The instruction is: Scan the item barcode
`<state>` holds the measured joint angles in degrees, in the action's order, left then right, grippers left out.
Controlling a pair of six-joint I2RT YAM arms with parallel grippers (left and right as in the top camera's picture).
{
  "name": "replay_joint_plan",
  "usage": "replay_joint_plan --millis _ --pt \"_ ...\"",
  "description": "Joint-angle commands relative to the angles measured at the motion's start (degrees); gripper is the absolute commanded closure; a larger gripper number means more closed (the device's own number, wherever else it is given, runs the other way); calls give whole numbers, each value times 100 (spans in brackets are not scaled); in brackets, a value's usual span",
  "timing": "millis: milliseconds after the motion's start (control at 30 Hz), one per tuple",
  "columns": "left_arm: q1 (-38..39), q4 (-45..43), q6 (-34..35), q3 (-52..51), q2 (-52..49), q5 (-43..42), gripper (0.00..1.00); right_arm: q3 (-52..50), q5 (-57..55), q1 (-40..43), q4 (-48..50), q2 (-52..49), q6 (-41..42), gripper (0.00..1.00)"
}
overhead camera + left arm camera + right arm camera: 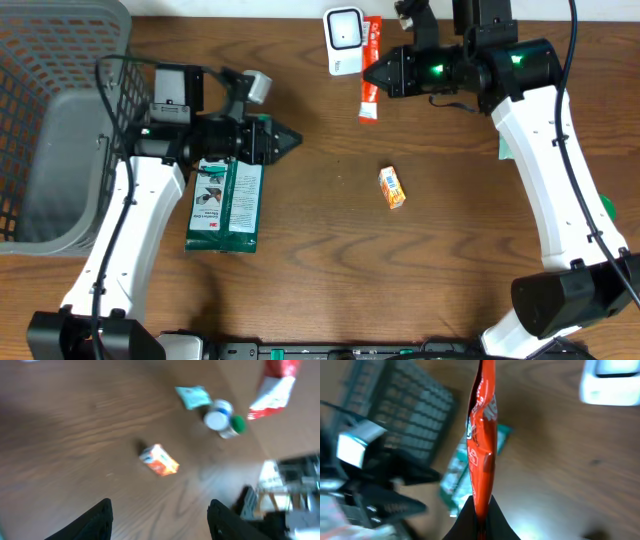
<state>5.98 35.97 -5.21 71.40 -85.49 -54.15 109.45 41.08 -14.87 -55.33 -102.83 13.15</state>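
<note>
Pinching red packet (482, 435) w/ right gripper (480, 512) clamped tight; left gripper (160, 510) approx half-spread, over table (75, 435).

left tool (294, 140) parted, empty | right tool (368, 75) pinched shut

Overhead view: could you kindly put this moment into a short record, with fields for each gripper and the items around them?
right gripper: shut on the red packet, held next to the white scanner
left gripper: open, holding nothing, by the green package
orange box: lying apart from both grippers, untouched
basket: on the left arm's side
</note>
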Motion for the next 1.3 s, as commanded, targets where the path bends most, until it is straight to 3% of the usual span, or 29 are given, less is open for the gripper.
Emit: replay_joint_plan --millis 0,333,833,1000,1200,1267 --pt "264 -192 -850 83 -13 -896 41 57 944 -66 70 -31 289 99" --pt "697 -1093 -704 83 -13 -2063 40 55 1069 -98 20 -44 -17 99" --pt "697 -1556 -496 83 -13 -1725 41 48 1318 -498 39 -44 -105 99" --pt "697 -1556 -472 83 -13 -1722 55 48 1316 -610 72 -44 -149 99" --pt "697 -1556 -452 83 -13 -1722 91 48 1274 -623 70 -44 -258 99" --pt "697 -1556 -387 83 -13 -1720 93 48 1270 -623 70 -44 -302 99"
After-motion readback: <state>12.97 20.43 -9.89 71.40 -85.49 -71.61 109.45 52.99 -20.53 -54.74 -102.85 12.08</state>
